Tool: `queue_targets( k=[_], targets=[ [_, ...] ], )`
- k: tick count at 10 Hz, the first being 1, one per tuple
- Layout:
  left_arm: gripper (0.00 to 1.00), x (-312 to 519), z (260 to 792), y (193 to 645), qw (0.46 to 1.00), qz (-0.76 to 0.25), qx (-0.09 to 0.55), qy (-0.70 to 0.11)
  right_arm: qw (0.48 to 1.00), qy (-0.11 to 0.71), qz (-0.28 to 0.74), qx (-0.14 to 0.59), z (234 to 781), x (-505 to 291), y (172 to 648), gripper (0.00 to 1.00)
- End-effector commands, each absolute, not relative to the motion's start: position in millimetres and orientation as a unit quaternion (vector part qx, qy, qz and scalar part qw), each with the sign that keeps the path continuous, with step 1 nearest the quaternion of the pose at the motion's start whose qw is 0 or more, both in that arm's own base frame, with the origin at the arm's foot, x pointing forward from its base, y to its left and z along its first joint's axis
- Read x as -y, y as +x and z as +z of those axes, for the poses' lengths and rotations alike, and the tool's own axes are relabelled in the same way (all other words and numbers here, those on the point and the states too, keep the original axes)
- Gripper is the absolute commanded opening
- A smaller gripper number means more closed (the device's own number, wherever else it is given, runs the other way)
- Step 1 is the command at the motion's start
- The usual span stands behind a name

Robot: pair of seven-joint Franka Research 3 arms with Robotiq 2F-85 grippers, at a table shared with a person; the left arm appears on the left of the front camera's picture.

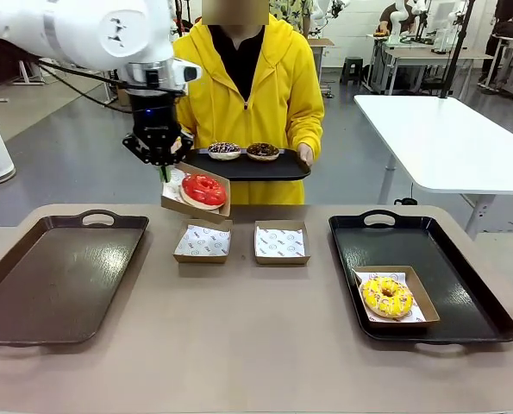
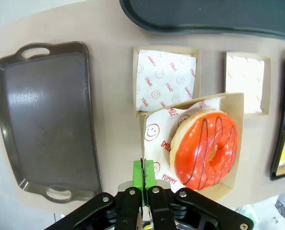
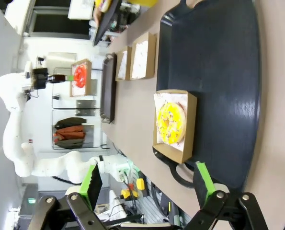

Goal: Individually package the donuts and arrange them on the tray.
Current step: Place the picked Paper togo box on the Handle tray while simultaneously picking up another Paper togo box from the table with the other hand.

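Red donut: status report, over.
Left gripper shut on box rim, red donut aloft inside. Right gripper open, by right tray. Empty boxes below; person's tray behind.

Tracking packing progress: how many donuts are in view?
4: red donut in the box held by the left end effector, yellow donut boxed on the right tray, two donuts on the person's tray.

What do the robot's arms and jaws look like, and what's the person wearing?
The left arm is glossy white with rounded casings; its jaws are black linkages tipped with green pads. The right jaws match: black, green pads. The person wears a yellow hooded jacket over a black top.
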State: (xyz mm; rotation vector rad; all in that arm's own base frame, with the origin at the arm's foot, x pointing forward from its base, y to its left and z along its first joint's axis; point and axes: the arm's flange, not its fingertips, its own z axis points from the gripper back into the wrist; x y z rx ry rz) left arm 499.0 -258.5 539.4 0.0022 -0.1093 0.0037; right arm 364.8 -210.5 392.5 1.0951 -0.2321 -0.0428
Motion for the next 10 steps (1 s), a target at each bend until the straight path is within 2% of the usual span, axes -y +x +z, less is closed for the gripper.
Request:
queue_targets(
  k=[1, 5, 7, 10],
  targets=[
    [0.01, 212, 542, 467, 0.998, -0.043, 0.045, -0.019, 0.878, 0.468, -0.024, 0.095, 425, 146, 390, 1.0],
    [0.01, 152, 535, 409, 0.997, -0.056, 0.053, 0.003, 0.922, 0.374, 0.011, 0.101, 465, 21, 422, 1.0],
    [0.01, 122, 525, 378, 0.997, -0.033, 0.066, 0.0, 0.933, 0.34, 0.022, 0.112, 463, -27, 428, 1.0],
    [0.01, 77, 505, 363, 0.998, 0.001, 0.055, -0.014, 0.946, 0.294, 0.036, 0.131, 451, -83, 436, 1.0]
  ],
)
